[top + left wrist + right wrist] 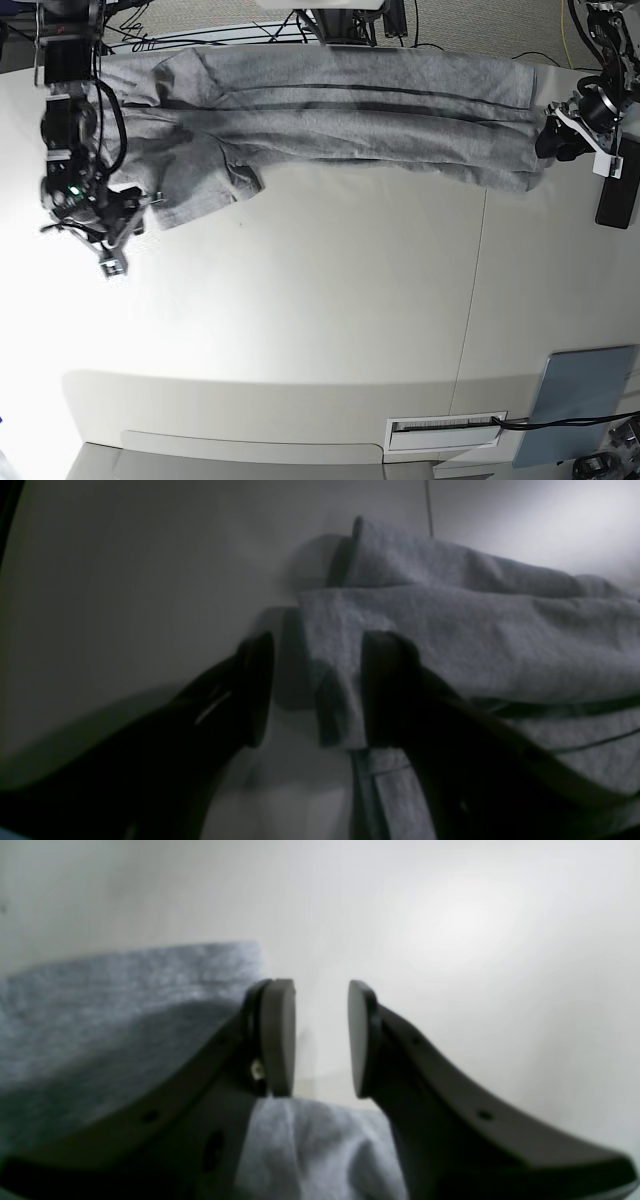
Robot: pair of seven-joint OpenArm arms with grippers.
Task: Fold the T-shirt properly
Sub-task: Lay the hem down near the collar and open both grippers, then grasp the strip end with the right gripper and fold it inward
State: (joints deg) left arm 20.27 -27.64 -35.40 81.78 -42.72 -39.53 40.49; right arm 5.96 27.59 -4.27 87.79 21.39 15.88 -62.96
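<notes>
Grey cotton everywhere, so heads up: your T-shirt (330, 110) is stretched in a long folded band across the top of the base view, on the white counter (330, 300), one end at each arm. At the right edge, the left gripper (315, 690) has its jaws partly open, with a corner of cloth lying below them but not pinched. Over at the upper left, the right gripper (320, 1037) has jaws parted too, nothing between the pads, fabric just beside and under them. My worry is that if you lift now, either end just slips out. Closing on a single layer would also drag the band crooked and undo the fold.
</notes>
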